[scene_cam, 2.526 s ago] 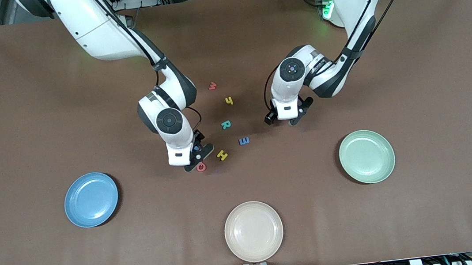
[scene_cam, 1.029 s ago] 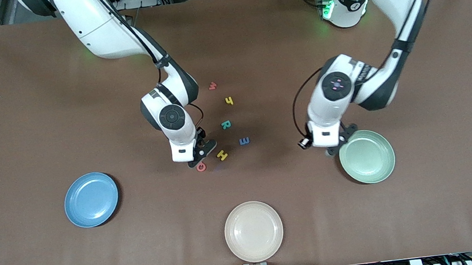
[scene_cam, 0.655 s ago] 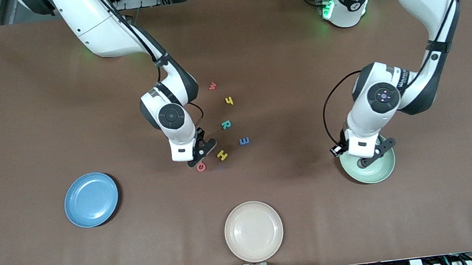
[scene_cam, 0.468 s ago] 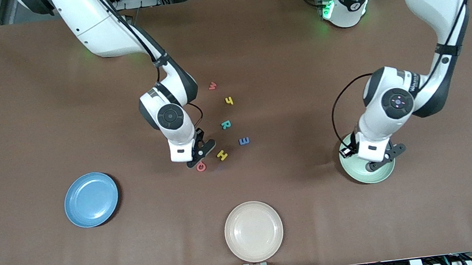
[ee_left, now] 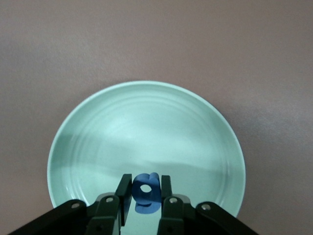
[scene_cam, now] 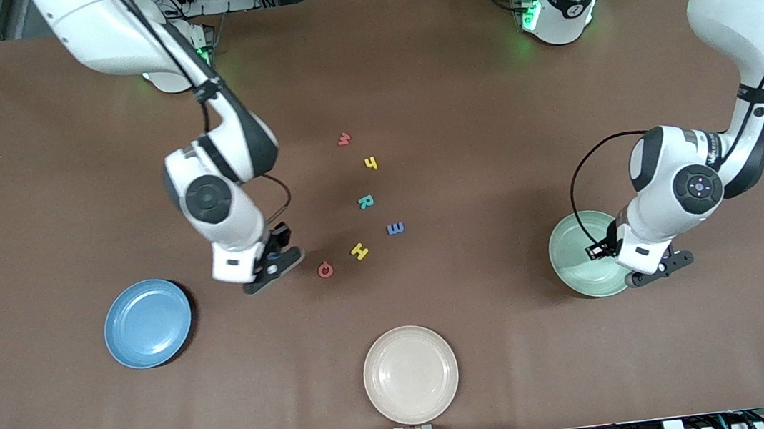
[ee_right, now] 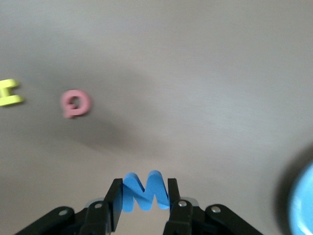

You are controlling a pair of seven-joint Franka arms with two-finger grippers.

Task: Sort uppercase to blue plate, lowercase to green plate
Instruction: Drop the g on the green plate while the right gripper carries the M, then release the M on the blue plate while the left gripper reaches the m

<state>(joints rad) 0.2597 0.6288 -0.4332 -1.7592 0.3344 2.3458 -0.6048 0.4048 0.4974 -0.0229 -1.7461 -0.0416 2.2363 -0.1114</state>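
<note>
In the front view, the right gripper hangs over bare table between the blue plate and the red Q; the left gripper is over the green plate's rim. The left wrist view shows fingers clamped on the g above that plate. The right wrist view shows fingers gripping the M.

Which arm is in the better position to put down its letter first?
Left. The left gripper, shut on the blue g, is over the green plate. The right gripper holds the blue M over bare table, with the blue plate still some way off.
</note>
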